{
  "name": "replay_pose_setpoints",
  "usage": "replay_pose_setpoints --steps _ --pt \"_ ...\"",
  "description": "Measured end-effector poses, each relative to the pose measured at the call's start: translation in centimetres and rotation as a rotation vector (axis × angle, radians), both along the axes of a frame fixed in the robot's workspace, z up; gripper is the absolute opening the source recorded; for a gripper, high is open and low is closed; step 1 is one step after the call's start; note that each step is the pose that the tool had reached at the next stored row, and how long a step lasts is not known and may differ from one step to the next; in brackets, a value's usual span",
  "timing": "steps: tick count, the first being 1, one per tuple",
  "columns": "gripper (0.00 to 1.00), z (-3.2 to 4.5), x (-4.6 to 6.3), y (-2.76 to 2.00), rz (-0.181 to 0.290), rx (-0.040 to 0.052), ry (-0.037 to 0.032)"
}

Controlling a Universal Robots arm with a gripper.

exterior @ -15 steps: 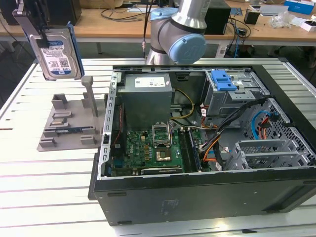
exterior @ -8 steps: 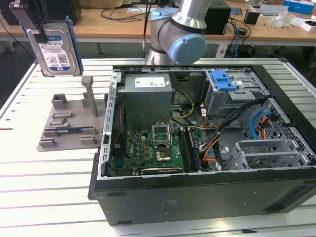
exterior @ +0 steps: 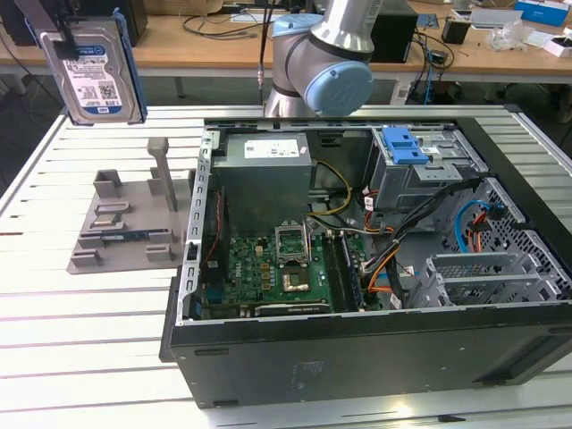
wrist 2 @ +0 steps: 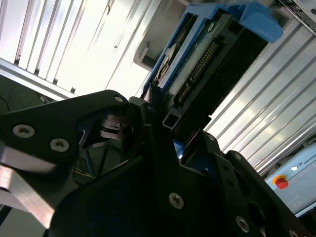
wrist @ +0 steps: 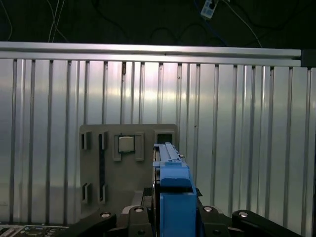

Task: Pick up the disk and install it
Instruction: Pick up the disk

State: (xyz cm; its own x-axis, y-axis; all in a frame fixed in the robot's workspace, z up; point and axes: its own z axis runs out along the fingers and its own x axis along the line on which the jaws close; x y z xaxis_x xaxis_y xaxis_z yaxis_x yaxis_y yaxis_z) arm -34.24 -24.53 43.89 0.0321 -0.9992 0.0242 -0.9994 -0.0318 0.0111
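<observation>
The work surface is a ribbed aluminium table (exterior: 89, 357), with a cluttered bench and cables behind it. At the exterior view's left, the gripper (wrist 2: 170, 123) is closed on the disk (exterior: 96, 76). Its black fingers (wrist 2: 148, 106) clamp the blue carrier bracket at one end, so the drive hangs on edge with its label facing outward. The disk is therefore in the air, well above the table and not installed. The edge grip probably leaves the connector end and the flat faces unobstructed. Directly below the gripper lies a grey fixture plate (exterior: 125, 228) with upright posts and slots, presumably shaped to present parts for grasping. In the first wrist view, a small square chip (wrist: 126, 143) sits in one of its pockets. Beside the gripper, toward the exterior view's right, the computer case (exterior: 357, 357) lies on its side with the panel off, which exposes its interior from above. Inside it, in order, are the grey power supply (exterior: 264, 174), the motherboard (exterior: 268, 268) and the metal drive cage (exterior: 420, 179) with a blue latch (exterior: 404, 145). All of these are well apart from the disk.
</observation>
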Motion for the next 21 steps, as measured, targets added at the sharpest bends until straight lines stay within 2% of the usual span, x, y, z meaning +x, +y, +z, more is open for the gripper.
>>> replay_pose_setpoints --steps 3,13,21 --pt "0.36 0.68 0.0 0.02 0.000 -0.0010 0.0001" --pt "0.36 4.19 0.0 0.12 0.000 -0.0053 0.0001" --pt "0.36 6.35 0.0 0.18 0.000 -0.0077 0.0001"
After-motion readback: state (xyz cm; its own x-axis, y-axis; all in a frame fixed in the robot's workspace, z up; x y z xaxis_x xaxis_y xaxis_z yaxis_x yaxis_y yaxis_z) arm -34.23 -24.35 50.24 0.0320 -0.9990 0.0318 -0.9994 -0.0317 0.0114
